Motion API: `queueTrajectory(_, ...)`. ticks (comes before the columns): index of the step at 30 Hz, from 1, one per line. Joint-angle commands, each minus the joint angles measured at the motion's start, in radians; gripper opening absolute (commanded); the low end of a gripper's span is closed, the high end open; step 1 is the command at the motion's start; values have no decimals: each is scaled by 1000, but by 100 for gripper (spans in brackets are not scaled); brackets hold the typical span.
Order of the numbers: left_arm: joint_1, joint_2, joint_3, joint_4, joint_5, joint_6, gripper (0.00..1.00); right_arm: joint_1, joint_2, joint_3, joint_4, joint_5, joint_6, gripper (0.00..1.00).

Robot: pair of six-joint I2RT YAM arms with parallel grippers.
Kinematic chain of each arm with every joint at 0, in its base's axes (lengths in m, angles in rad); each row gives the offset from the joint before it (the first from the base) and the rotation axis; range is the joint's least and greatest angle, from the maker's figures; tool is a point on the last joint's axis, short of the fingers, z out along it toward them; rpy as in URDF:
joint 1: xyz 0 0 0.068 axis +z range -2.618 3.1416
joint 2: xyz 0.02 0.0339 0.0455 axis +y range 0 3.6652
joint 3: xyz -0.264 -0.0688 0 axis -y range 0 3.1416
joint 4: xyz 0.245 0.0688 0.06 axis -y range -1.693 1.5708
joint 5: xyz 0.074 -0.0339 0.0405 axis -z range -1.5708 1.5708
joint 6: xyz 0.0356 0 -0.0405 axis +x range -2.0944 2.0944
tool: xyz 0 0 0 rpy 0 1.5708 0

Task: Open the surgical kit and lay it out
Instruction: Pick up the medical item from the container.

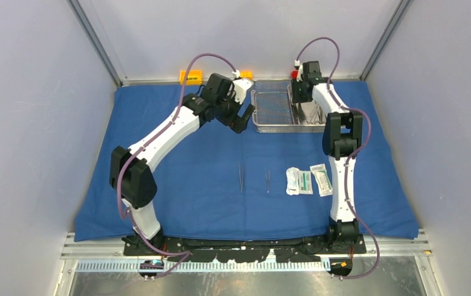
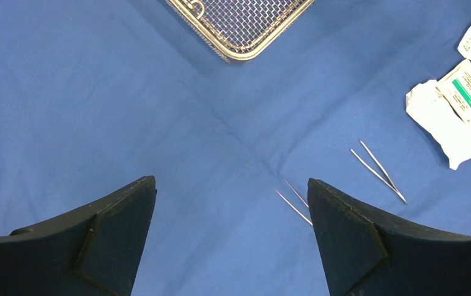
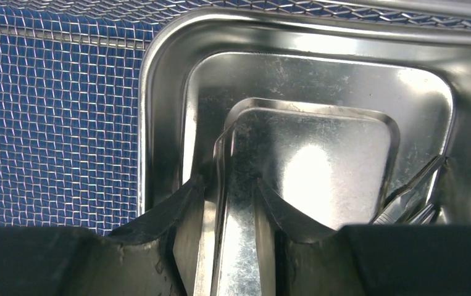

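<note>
Overhead: mesh tray (image 1: 273,105) at far centre of blue cloth wrap (image 1: 189,185); forceps (image 1: 241,177) and packets (image 1: 307,180) laid out nearer.
Left wrist: left gripper (image 2: 231,180) spread wide, empty, above the wrap.
Right wrist: right gripper (image 3: 228,185) closing on thin steel tool in pan (image 3: 319,160), inside the tray.

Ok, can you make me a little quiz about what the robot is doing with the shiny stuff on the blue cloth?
1. Fill in: ___ thin steel tools lie on the blue cloth, next to the packets.
2. True or false: the left hand is holding a packet.
3. What is the right hand closing on? A) a packet B) a thin tool in the small steel pan C) the blue cloth

Key: 1 two; 2 false, it is open and holds nothing; 3 B.
</note>
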Motion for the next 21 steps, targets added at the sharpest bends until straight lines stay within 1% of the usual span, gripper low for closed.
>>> queueTrajectory(1, 12, -42, 6, 9, 20, 6, 95, 30, 25, 27, -7, 54, -40, 38)
queueTrajectory(4, 17, -47, 1, 15, 20, 6, 94, 39, 18, 5, 8, 105, -56, 35)
queueTrajectory(8, 20, -52, -5, 19, 23, 7, 95, 39, 7, -7, 16, 130, -63, 29)
queueTrajectory(15, 20, -60, -19, 37, 20, 8, 95, 38, -28, -25, 28, 143, -66, 15)
queueTrajectory(21, 28, -55, -7, 48, -17, -12, 98, 39, -75, -22, 28, 164, -68, 3)
